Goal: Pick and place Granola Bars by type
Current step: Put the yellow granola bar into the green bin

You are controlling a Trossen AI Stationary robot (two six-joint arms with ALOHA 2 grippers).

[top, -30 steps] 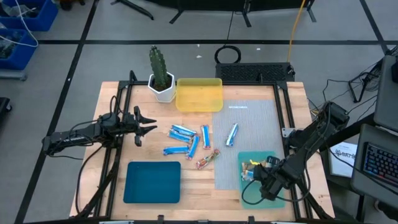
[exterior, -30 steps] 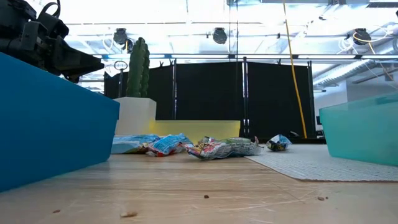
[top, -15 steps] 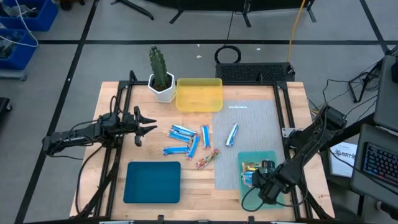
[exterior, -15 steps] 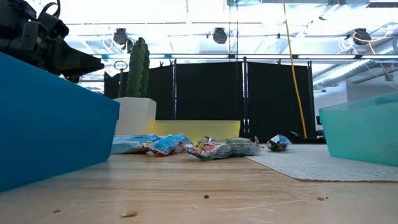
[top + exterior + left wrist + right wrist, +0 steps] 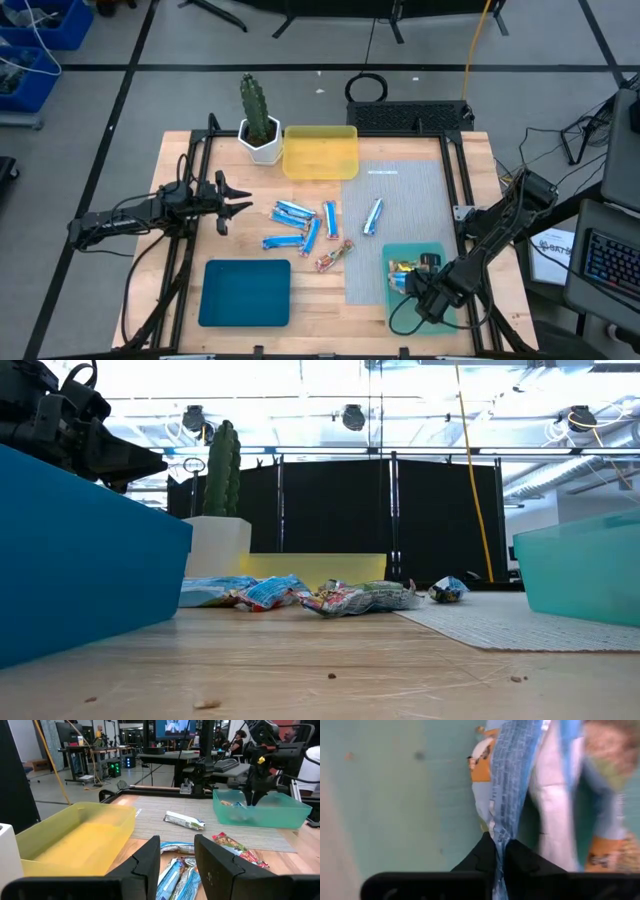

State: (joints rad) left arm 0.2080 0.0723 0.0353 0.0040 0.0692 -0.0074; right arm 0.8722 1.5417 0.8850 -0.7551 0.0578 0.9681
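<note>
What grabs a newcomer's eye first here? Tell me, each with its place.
The right claw is down inside the light teal tray at the table's near right, shut on a blue wrapper. Mid-table, a cluster of blue granola bars lies on bare wood with one reddish bar at its near edge. The left claw hovers open just left of them.

**Where our four cameras look**

From overhead we look straight down on the whole pale wooden table (image 5: 300,290). Our low camera sits at tabletop height, pressed close beside the dark teal flat tray (image 5: 80,550), facing level toward the room. Our left wrist camera looks across the table toward the translucent light teal tray (image 5: 260,810), which our right wrist camera views from very near. All views share the table.
</note>
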